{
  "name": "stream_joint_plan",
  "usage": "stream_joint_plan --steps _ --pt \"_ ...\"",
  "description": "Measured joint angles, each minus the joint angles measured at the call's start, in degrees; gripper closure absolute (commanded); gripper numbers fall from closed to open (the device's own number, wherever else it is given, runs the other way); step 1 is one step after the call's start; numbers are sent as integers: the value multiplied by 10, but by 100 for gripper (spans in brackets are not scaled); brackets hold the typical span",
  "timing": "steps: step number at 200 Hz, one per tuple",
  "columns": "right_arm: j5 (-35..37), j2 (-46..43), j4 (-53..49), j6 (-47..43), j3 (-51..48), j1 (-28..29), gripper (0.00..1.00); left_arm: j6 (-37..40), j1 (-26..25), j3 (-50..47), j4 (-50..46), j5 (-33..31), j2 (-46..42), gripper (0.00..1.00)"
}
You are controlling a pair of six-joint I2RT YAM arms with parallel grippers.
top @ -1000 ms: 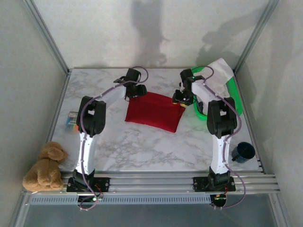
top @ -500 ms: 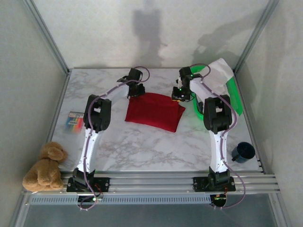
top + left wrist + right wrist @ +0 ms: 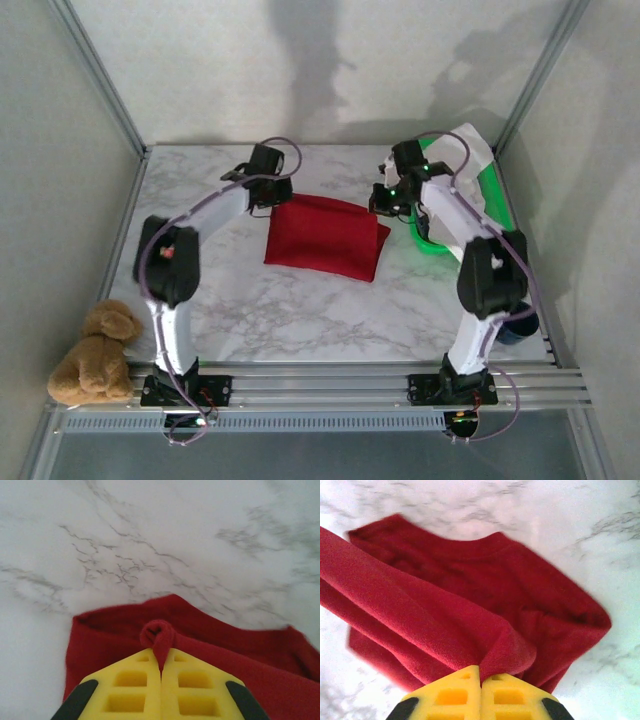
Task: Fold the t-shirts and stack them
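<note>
One tabletop (image 3: 300, 320): white stone look with gray lines; all the things but the teddy bear are carried on it.
Red t-shirt (image 3: 325, 238): laid in the middle of the tabletop, closer to the far edge than to the near edge. It looks folded into a small block. Its far side is raised a little, because it is held at both far corners.
Green basket (image 3: 497, 215): set along the right edge, up by the far right corner. It is likely used to keep shirts that wait their turn.
White t-shirt (image 3: 470, 150): hung over the far end of the basket, at the far right corner. It is judged to be not yet folded.
Teddy bear (image 3: 95, 355): sat just off the near left corner; not needed for the job.
Blue cup (image 3: 522, 322): placed at the right edge near the near right corner, half hidden behind the right arm.
Left gripper (image 3: 161, 667): clenched on a small pinch of red cloth at the shirt's far left corner.
Right gripper (image 3: 480, 672): clenched on the far right corner, with a flap of red cloth pulled up.
Why both corners: it is judged that the far edge can then be lifted evenly for the next fold.
Writing: no words or brand marks can be read.
</note>
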Motion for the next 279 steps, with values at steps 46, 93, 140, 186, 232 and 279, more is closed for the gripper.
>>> stream_joint_plan --steps 46,93,140,186,232,279 --pt "-31 -192 14 39 -167 29 100 -34 -15 -195 31 8 -246 100" --pt "-35 -356 22 121 -346 110 100 -114 -68 -381 23 23 -418 100" --pt "-43 -397 44 201 -459 150 100 -199 -101 -523 19 23 -525 100" --pt "-17 -395 30 218 -432 162 100 -225 -104 -533 10 21 -544 100" --pt "41 -314 -5 181 -298 138 100 -186 -89 -380 -10 3 -403 100" --pt "51 -190 11 131 -223 69 100 -116 -49 -224 -19 4 -216 100"
